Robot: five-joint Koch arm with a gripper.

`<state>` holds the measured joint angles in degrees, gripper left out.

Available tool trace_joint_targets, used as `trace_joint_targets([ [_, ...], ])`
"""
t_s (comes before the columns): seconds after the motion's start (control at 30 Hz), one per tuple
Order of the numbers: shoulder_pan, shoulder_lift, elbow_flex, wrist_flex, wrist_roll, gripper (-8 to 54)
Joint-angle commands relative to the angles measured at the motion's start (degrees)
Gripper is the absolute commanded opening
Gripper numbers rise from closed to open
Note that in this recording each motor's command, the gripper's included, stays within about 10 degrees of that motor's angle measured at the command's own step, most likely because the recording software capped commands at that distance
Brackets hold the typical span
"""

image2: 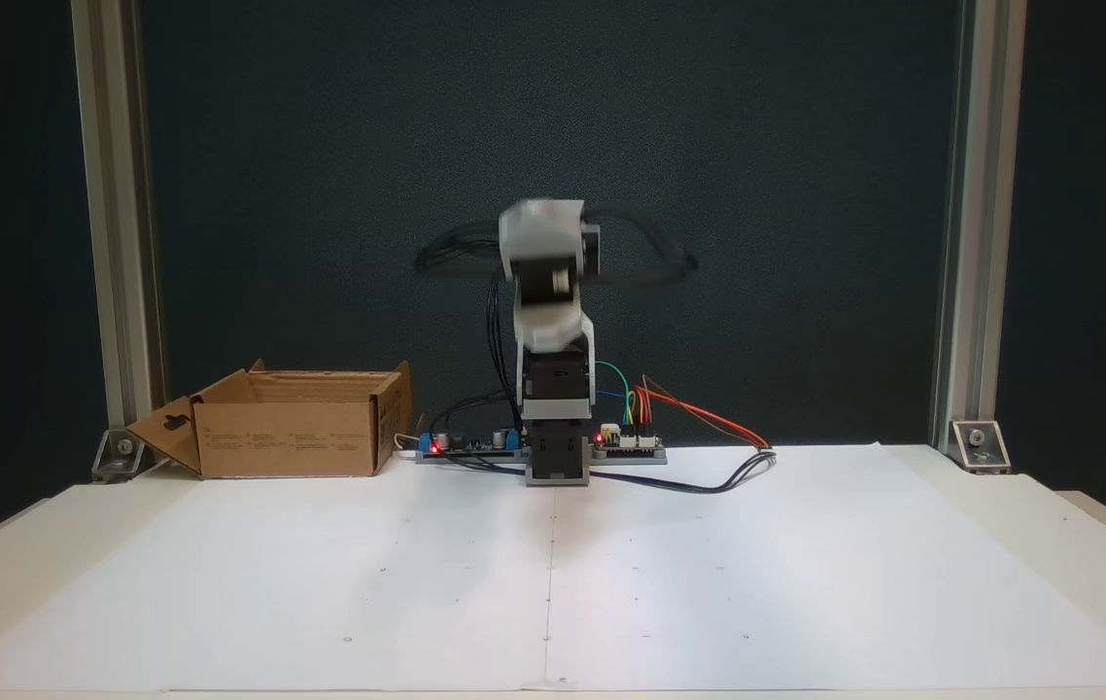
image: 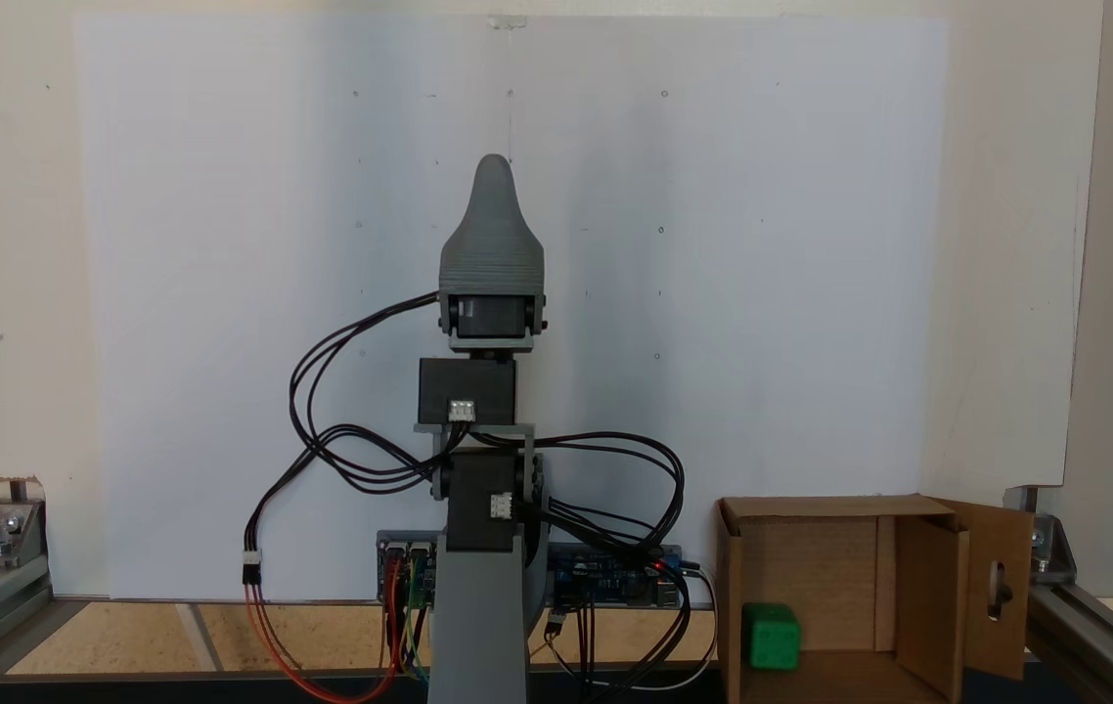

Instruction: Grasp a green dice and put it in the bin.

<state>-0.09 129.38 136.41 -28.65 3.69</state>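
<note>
Pincer (image: 493,181) jaws are stacking behind each other, so I cannot tell their state, while the small bright green dice (image: 772,636) is sitting inside the brown cardboard bin (image: 816,557), apparently delivered.

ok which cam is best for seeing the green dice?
The fixed view from above the arm: the green dice sits inside the bin, against its left wall. In the front fixed view, the bin walls hide the inside, so no dice is visible.
</note>
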Motion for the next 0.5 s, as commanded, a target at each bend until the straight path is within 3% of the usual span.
trace_joint_targets([
  [0.0,-0.18,6.77,1.58,-9.56,1.76,43.9],
  [0.47,-0.26,6.59,31.11,-41.29,-0.09,42.2],
])
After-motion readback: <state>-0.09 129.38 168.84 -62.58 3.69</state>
